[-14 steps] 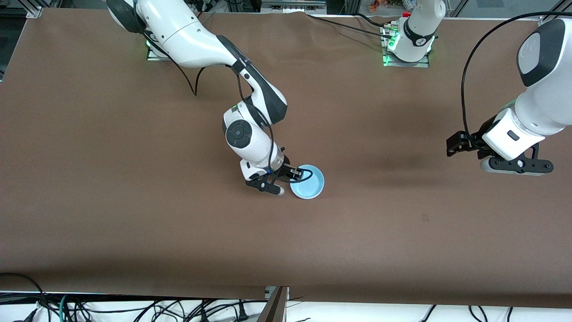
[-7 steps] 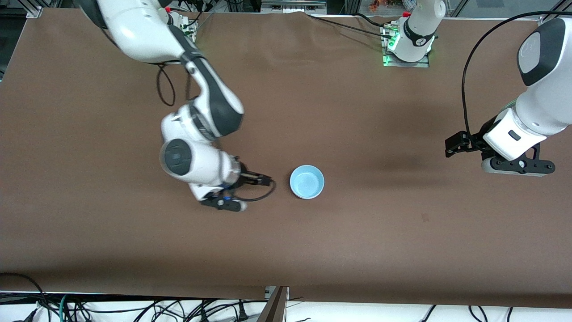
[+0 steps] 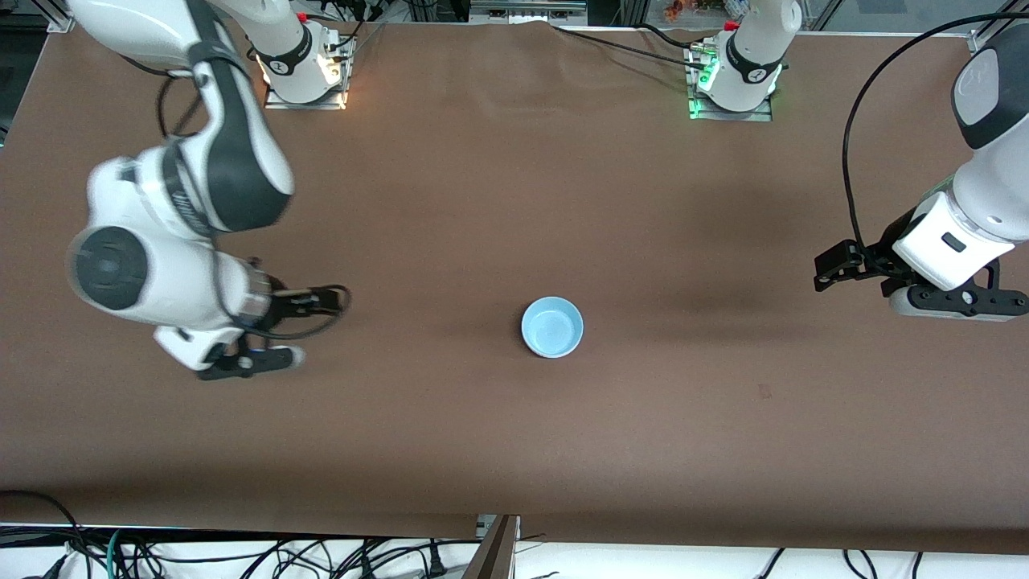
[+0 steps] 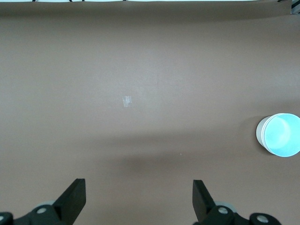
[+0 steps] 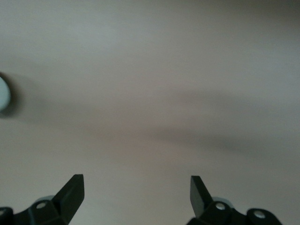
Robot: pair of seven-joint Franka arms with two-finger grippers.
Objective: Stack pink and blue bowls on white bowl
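A light blue bowl (image 3: pixel 551 326) sits upright near the middle of the table. In the left wrist view the blue bowl (image 4: pixel 280 136) has a whitish wall with layered rims under its edge, the white bowl (image 4: pixel 259 133). No pink bowl shows. My right gripper (image 3: pixel 251 361) hangs over bare table toward the right arm's end, well away from the bowl. It is open and empty (image 5: pixel 136 188). My left gripper (image 3: pixel 957 301) waits over the left arm's end of the table, also open and empty (image 4: pixel 139 192).
Brown cloth covers the table (image 3: pixel 514 450). A small pale mark (image 4: pixel 126 101) lies on it in the left wrist view. The arm bases (image 3: pixel 727 76) stand along the table's edge farthest from the front camera. Cables hang below the nearest edge.
My right gripper has let go of the blue bowl's rim, opened, and swung away toward the right arm's end of the table. The left arm has shifted only slightly.
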